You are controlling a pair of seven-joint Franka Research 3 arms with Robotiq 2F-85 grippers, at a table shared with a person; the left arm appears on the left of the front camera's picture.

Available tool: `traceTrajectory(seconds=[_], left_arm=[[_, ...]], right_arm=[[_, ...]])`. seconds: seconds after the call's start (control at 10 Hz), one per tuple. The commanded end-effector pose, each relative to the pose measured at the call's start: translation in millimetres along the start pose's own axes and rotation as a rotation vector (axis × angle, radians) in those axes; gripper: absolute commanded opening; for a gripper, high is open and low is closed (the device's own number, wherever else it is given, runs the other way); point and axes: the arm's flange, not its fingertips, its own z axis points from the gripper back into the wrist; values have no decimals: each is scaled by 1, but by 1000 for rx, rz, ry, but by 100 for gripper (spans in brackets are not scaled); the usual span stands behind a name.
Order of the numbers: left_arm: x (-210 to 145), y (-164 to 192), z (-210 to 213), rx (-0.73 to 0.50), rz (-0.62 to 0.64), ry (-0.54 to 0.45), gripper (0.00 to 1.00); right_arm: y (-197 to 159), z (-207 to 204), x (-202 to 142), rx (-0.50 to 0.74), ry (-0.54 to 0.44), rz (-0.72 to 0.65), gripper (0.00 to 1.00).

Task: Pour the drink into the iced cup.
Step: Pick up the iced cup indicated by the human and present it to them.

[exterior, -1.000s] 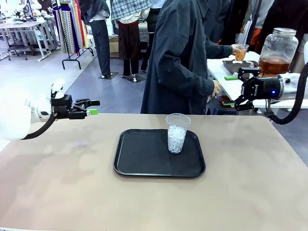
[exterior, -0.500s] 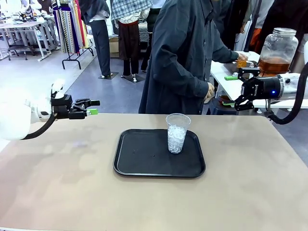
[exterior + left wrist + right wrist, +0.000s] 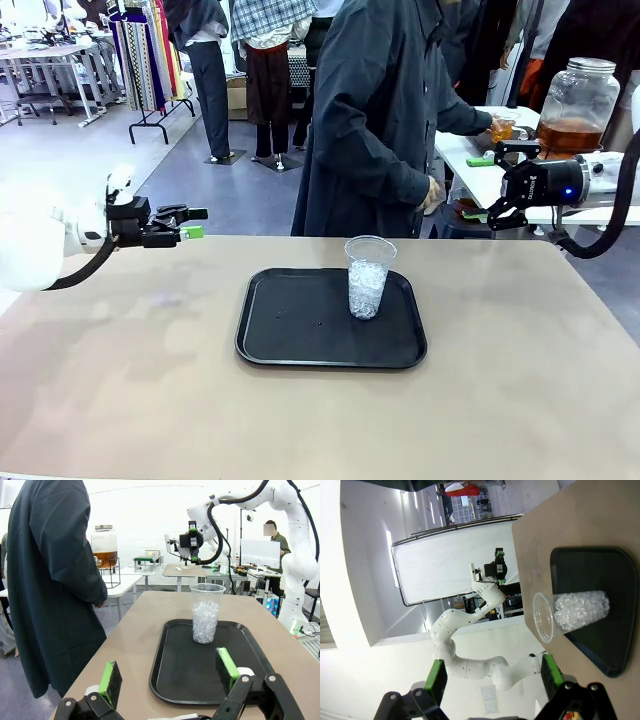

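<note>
Front view: the cup (image 3: 367,277) of ice stands on the tray (image 3: 290,345), mid-table. The drink (image 3: 502,130) is far right, held by the person (image 3: 380,120) near the jar (image 3: 577,100). It seems best to wait clear of the cup, then take the drink upright and pour slowly over the rim. The left gripper (image 3: 196,222) and right gripper (image 3: 497,182) hang open and empty.

Left wrist view: the jaws are wide apart and hold nothing, with the cup (image 3: 206,614) ahead.

Right wrist view: the jaws are fully spread and touch nothing, with the cup (image 3: 575,612) beyond.

tray (image 3: 300,330) blk | iced cup (image 3: 368,275) clear, ice (image 3: 366,292) wht | drink (image 3: 502,130) amber | table (image 3: 130,380) tan | coat (image 3: 370,120) dk grey
</note>
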Motion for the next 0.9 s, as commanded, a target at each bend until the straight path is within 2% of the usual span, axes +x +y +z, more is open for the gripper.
traceTrajectory(seconds=[0.0,0.8], left_arm=[[5,-1,0,-2,-1,-5,100],[5,-1,0,-2,-1,-5,100]], right_arm=[[1,0,0,1,1,1,100],[1,0,0,1,1,1,100]])
